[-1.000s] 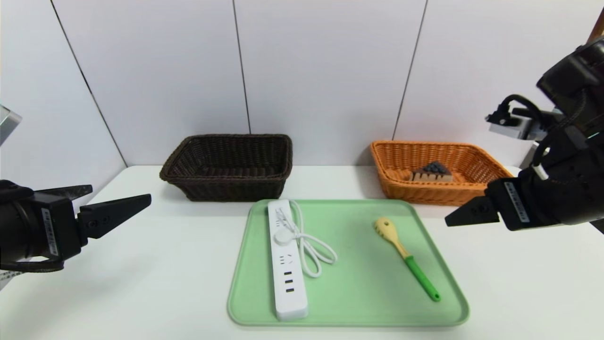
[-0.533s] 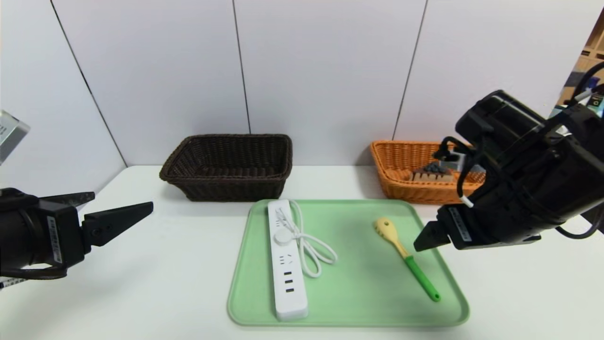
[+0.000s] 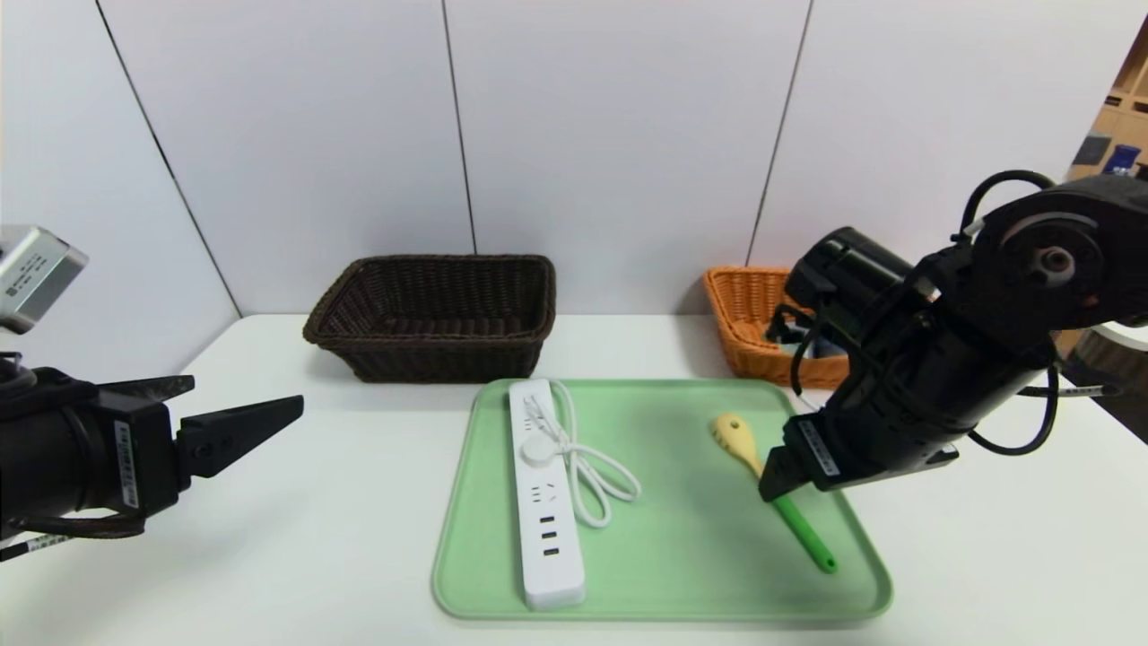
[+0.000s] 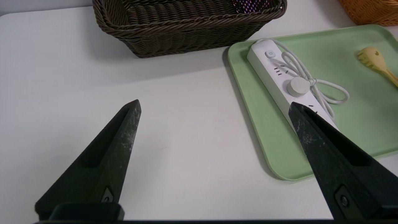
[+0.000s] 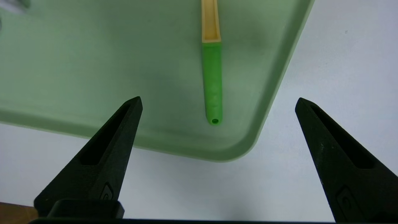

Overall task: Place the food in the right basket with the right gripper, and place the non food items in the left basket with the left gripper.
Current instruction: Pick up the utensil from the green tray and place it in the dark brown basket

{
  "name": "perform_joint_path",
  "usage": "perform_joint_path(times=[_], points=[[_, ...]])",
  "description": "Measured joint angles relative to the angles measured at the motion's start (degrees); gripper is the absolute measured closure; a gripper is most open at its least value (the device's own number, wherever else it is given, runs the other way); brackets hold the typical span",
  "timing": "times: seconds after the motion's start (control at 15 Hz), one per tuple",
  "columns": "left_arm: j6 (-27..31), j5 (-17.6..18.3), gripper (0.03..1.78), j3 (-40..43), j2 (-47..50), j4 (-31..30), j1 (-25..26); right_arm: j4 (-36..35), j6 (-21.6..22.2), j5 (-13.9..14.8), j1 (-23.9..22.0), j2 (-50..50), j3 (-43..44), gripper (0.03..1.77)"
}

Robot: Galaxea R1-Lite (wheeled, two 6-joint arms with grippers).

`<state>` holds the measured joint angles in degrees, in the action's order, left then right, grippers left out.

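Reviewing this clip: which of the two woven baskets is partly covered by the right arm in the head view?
The orange-tan basket; the dark brown one is in full sight.

Right end effector point(image 5: 219, 104): come in from the right, now above the spoon point(image 3: 812, 534), blocking more of the orange basket point(image 3: 740, 309)
Left end effector point(image 4: 214, 102): shifted slightly inward and lower

The place looked like a robot test station, perhaps a lab, with a white table point(image 3: 359, 556) (plain as a plate) running under and around the green tray point(image 3: 664, 574). Behind the tray rose pale flat panels point(image 3: 619, 135) with thin dark seams. Well beyond the tray, past the panels' edge on the robot's right, stood wooden shelving point(image 3: 1132, 112) with a blue object point(image 3: 1121, 160) near it.
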<state>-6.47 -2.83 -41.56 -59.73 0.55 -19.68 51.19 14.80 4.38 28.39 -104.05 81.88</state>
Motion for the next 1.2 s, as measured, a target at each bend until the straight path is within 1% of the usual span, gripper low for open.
perform_joint_path(times=[0.67,1.2], points=[[0.02,0.05,0.12,-0.15,-0.16,-0.02,0.00,-0.09,0.05,0.24,0.41,-9.62,6.25,0.10],[-0.05,0.07,0.12,-0.04,-0.02,-0.02,0.02,0.00,0.09,0.16,0.46,-13.64,8.94,0.10]])
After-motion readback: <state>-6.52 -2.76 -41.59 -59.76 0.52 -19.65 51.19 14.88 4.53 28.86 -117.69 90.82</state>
